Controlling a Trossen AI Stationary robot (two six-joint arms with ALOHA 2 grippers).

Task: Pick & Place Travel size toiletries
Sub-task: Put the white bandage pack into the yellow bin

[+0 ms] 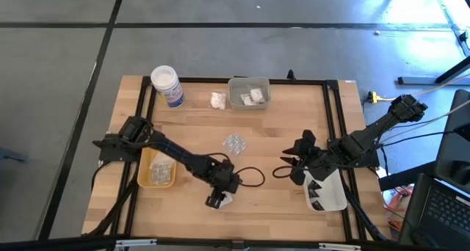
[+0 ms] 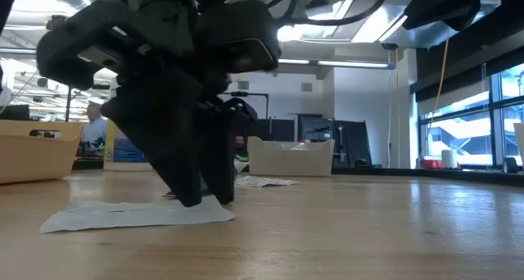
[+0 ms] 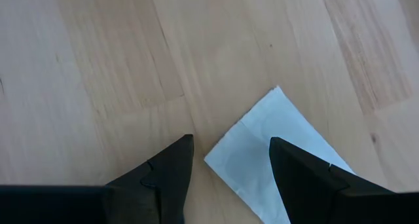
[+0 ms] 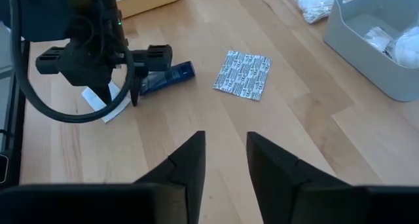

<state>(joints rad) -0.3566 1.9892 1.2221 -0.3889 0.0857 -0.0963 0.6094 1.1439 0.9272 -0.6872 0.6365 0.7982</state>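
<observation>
A flat white square sachet (image 3: 252, 142) lies on the wood near the table's near edge (image 1: 226, 198). My left gripper (image 3: 232, 145) points down over it, open. One finger stands beside the sachet's edge and the other over the sachet itself. A dark blue tube (image 4: 167, 76) lies just beyond that gripper. A flat printed white packet sits mid-table and a white lumpy packet (image 1: 218, 100) lies beside the grey tray. My right gripper (image 1: 288, 163) hovers open to the right of centre, above the bare wood. My left gripper comes at the sachet from above, pointing down, near one corner (image 3: 275, 93). In the low view its fingertips (image 2: 209, 200) reach down to the level of the sachet (image 2: 123, 216), which lies flat on the table. Whether a finger touches it, I cannot tell.
A grey tray (image 1: 233, 97) with white packets stands at the far edge, beside a white jar with a blue label (image 1: 167, 84). A yellow tray (image 1: 143, 179) sits on the left, and a white tray (image 1: 341, 199) holding dark items sits under the right arm. A black frame rims the table.
</observation>
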